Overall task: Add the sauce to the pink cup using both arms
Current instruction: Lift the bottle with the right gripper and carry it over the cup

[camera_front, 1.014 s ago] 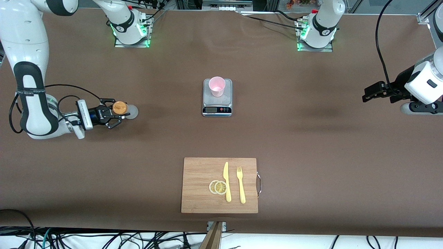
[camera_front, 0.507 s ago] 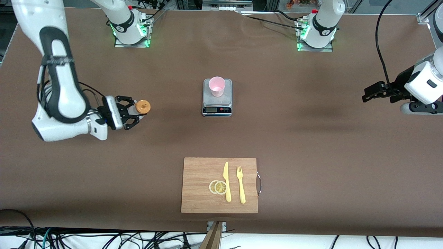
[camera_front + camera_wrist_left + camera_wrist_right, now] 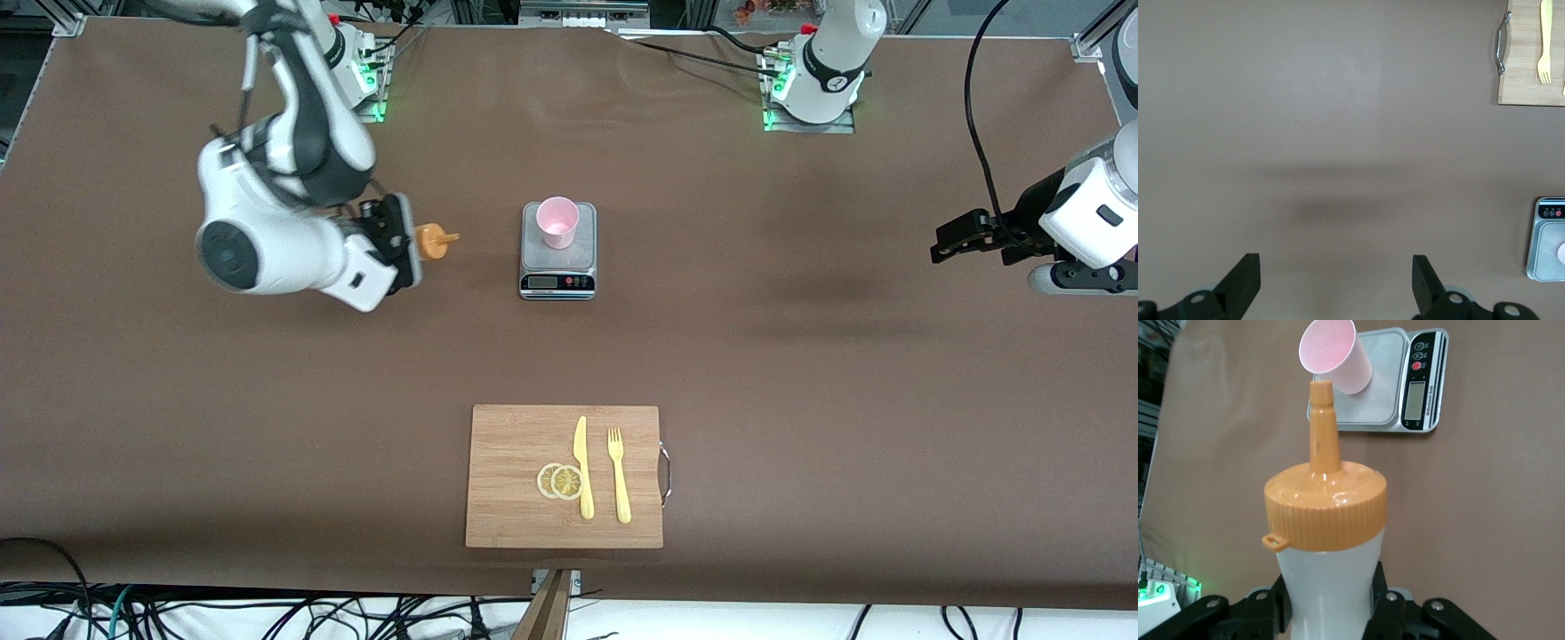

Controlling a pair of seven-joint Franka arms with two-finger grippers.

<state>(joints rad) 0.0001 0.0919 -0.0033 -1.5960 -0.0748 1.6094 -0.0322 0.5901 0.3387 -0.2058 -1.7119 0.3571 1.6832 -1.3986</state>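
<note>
The pink cup (image 3: 557, 221) stands upright on a small steel scale (image 3: 582, 253) at mid-table. My right gripper (image 3: 400, 242) is shut on the sauce bottle, holding it in the air beside the scale toward the right arm's end. The bottle lies tipped sideways, its orange cap (image 3: 433, 240) and nozzle pointing at the cup. In the right wrist view the whitish bottle (image 3: 1328, 587) sits between the fingers, with the cup (image 3: 1335, 353) just past the nozzle tip. My left gripper (image 3: 956, 242) waits open over the left arm's end of the table, nothing between its fingers (image 3: 1245, 280).
A wooden cutting board (image 3: 502, 444) lies nearer the front camera than the scale. It carries a yellow knife (image 3: 582, 467), a yellow fork (image 3: 619, 476) and two lemon slices (image 3: 560, 481). The scale's display (image 3: 544, 282) faces the front camera.
My right arm has lifted the bottle and carried it toward the scale, tipping it from upright to sideways with the nozzle facing the cup. The left arm has not moved.
</note>
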